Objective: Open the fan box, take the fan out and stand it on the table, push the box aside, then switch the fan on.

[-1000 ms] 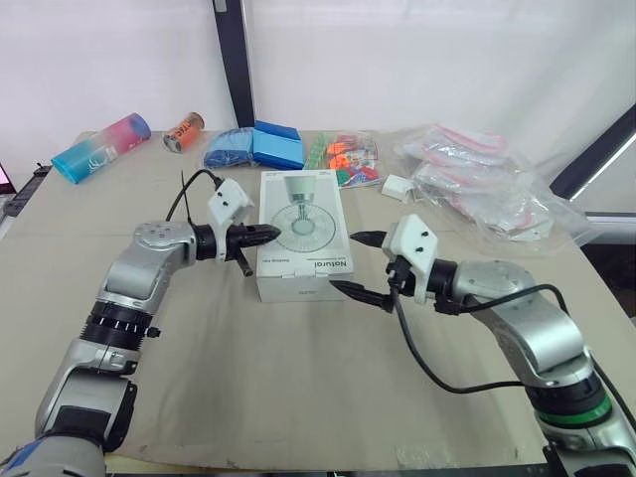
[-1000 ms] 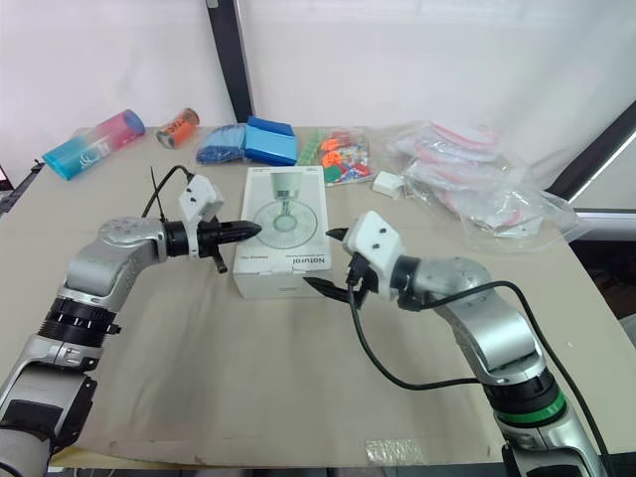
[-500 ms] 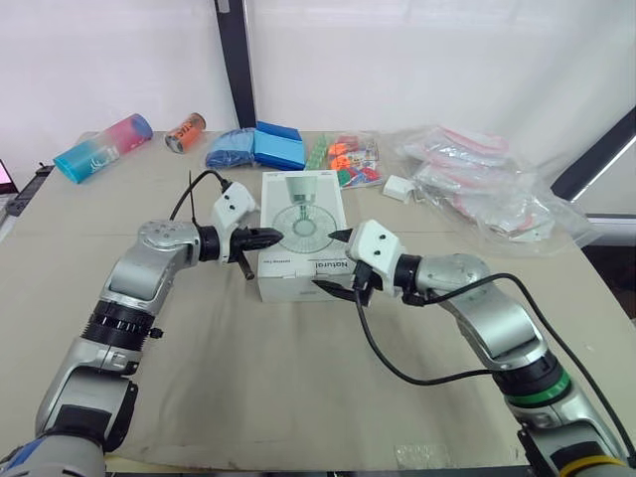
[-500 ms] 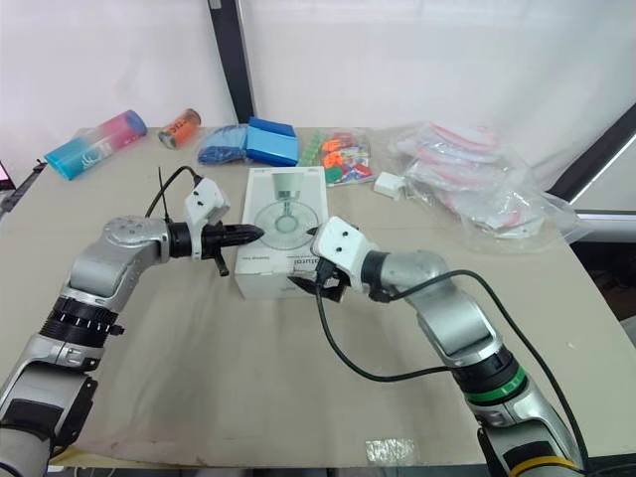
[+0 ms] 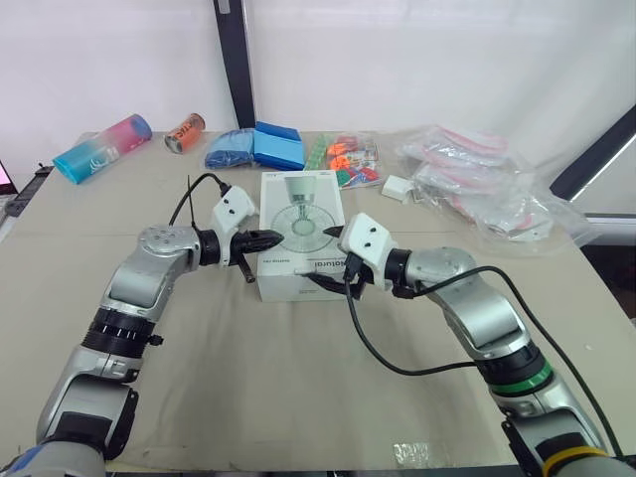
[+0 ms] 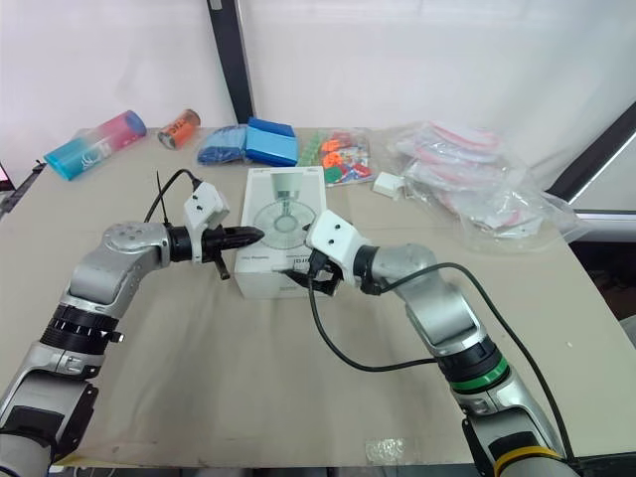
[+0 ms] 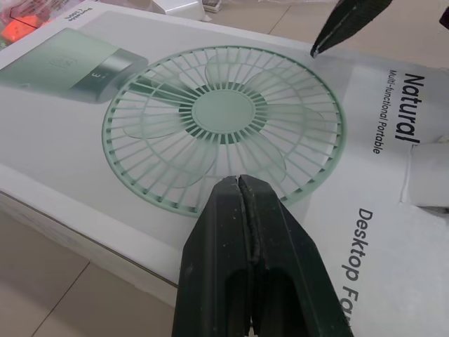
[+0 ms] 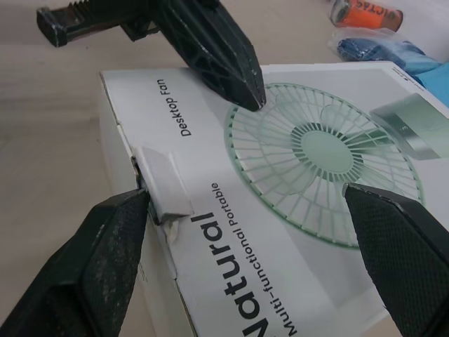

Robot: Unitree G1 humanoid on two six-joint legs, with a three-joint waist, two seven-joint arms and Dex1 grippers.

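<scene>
The white fan box (image 5: 301,234) lies flat in the middle of the table with its lid closed and a green fan printed on top. My left gripper (image 5: 276,238) is shut, and its tips rest over the box's left top edge, above the printed fan (image 7: 223,126). My right gripper (image 5: 328,256) is open and straddles the box's near end, one finger above the top face and the other by the end wall. A small white tab (image 8: 163,184) sticks out at that end, right beside the lower finger (image 8: 91,260).
Along the table's far side lie a blue-and-pink bottle (image 5: 99,147), a can (image 5: 185,131), blue packets (image 5: 256,147), a bag of colourful pieces (image 5: 343,159), a small white block (image 5: 397,187) and clear plastic bags (image 5: 487,189). Bare tabletop (image 5: 298,368) lies in front of the box.
My right gripper has swung left from beside the box to straddle its near end. My left gripper has sunk slightly over the box's top edge.
</scene>
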